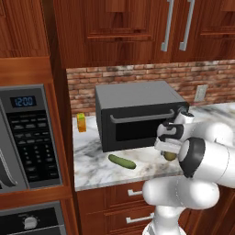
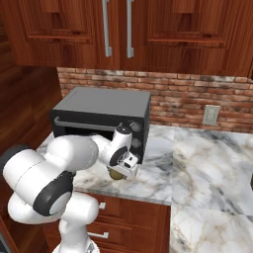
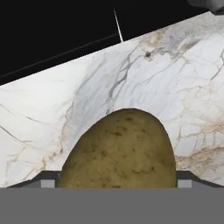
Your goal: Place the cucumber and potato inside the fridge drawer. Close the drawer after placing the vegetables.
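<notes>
One potato [image 3: 119, 151] sits on the marble counter [image 2: 207, 163], right in front of the black toaster oven [image 1: 137, 114], and the gripper [image 1: 169, 151] is down over it. Looking along the hand, the potato bulges up large between the two finger tips, one at each lower side of it. The jaws stand wide on either side of the potato; whether the pads are actually pressing on its skin I cannot tell. From the left side, just a sliver of olive-brown peeks out under the hand, and from the right side the same sliver shows beneath the wrist.

One cucumber [image 1: 122, 161] lies flat on the counter to the left of the potato, near the front edge and just in front of the oven's door, apart from the gripper.

One small orange-yellow carton [image 1: 81, 122] stands upright at the back, beside the oven's left wall.

A wall oven with a lit clock panel [image 1: 27, 133] fills the cabinet column on the left. Above the counter I count two long silver cabinet handles [image 1: 176, 25], side by side. One wall outlet [image 2: 211, 114] is set in the brick backsplash to the right.
</notes>
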Motion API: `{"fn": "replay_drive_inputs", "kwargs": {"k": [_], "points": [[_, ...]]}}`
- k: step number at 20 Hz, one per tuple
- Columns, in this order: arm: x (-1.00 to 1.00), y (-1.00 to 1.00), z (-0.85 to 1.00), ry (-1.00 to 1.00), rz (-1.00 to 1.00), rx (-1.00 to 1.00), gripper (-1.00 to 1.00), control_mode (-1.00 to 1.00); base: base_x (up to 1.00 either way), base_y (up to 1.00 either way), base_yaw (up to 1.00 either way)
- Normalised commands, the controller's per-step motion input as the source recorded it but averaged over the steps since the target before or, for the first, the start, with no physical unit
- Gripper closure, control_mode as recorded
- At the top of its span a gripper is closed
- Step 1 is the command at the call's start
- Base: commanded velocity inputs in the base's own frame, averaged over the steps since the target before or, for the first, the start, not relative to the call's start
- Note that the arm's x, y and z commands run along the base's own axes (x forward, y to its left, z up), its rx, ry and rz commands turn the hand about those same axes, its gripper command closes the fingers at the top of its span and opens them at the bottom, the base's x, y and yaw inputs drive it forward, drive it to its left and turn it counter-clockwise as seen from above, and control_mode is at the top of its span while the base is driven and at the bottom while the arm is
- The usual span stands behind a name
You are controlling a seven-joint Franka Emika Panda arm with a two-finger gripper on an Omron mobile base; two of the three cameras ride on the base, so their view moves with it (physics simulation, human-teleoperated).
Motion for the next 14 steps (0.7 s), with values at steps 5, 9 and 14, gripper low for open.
{"fn": "replay_drive_inputs", "kwargs": {"k": [5,9,14], "points": [[-0.78,-0.08,0.38,-0.20,-0.08,-0.09,1.00,-1.00,0.00,0.00,0.00],[-1.00,-0.09,1.00,-0.21,-0.06,-0.07,1.00,-1.00,0.00,0.00,0.00],[-0.99,-0.04,1.00,-0.21,0.00,-0.11,1.00,-1.00,0.00,0.00,0.00]]}}
